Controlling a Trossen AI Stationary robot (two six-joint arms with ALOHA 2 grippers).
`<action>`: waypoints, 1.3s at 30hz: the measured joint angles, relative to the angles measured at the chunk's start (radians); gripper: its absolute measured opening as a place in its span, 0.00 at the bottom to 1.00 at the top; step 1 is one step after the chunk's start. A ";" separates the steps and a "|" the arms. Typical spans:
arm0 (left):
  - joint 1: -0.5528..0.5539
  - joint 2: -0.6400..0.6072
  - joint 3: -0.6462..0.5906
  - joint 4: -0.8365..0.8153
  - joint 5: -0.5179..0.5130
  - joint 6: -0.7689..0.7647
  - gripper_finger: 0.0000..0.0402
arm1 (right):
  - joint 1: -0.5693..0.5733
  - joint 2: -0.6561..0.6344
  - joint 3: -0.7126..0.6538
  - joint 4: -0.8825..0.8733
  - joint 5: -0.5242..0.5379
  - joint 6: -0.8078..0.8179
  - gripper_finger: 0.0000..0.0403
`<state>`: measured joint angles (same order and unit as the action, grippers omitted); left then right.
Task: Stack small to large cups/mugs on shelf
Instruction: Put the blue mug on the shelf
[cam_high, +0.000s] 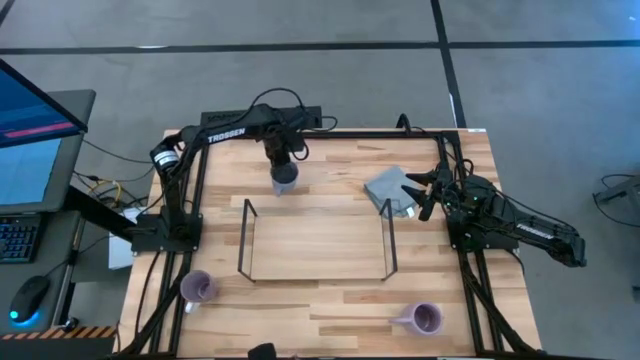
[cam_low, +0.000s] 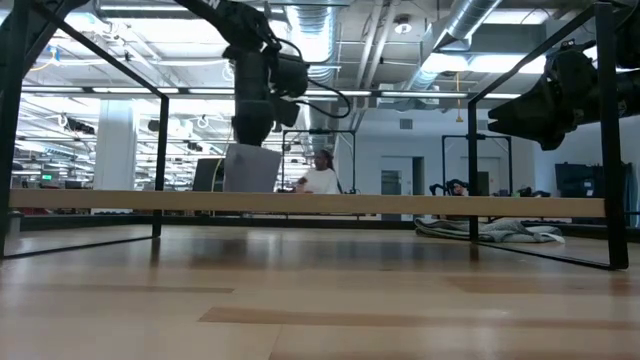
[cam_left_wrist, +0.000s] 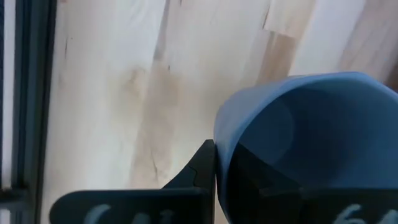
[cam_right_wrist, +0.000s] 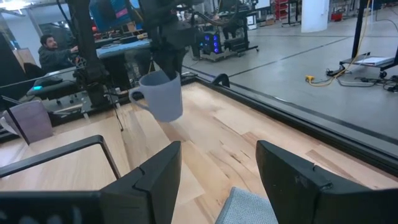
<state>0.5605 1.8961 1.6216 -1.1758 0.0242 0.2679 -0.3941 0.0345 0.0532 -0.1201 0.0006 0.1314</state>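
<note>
My left gripper (cam_high: 284, 162) is shut on the blue-grey mug (cam_high: 285, 180) at the table's far side, beyond the shelf (cam_high: 315, 243). In the right wrist view the mug (cam_right_wrist: 163, 94) hangs clear of the table. Two lavender mugs stand on the table, one at the near left (cam_high: 197, 288) and one at the near right (cam_high: 425, 318). My right gripper (cam_right_wrist: 217, 180) is open and empty above a folded grey cloth (cam_high: 388, 190) at the right. My left gripper holds the blue-grey mug by its rim wall (cam_left_wrist: 219, 155), coming from above and pointing down. One finger (cam_left_wrist: 199, 173) lies outside the wall; the other seems to be inside the mug. The mug hangs below the gripper, slightly tilted, its handle (cam_right_wrist: 138, 96) out to one side.
The shelf's wood board (cam_low: 300, 202) sits between two black wire end frames (cam_high: 245, 240). The black metal frame (cam_high: 200, 190) stands around the table's edges. The grey cloth (cam_right_wrist: 245, 208) lies under my right gripper. A person (cam_low: 322, 175) sits in the room beyond the table.
</note>
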 joint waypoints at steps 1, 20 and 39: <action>-0.005 0.000 0.011 -0.010 0.001 -0.011 0.02 | 0.000 0.000 0.000 0.000 0.000 0.000 0.57; -0.253 -0.134 0.091 -0.100 0.042 -0.304 0.02 | 0.000 0.000 0.000 0.000 0.000 0.001 0.57; -0.572 -0.164 -0.039 -0.051 -0.067 -0.657 0.02 | 0.000 0.000 0.000 0.000 0.000 0.029 0.57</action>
<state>-0.0119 1.7320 1.5825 -1.2273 -0.0427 -0.3893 -0.3943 0.0345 0.0532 -0.1200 0.0006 0.1608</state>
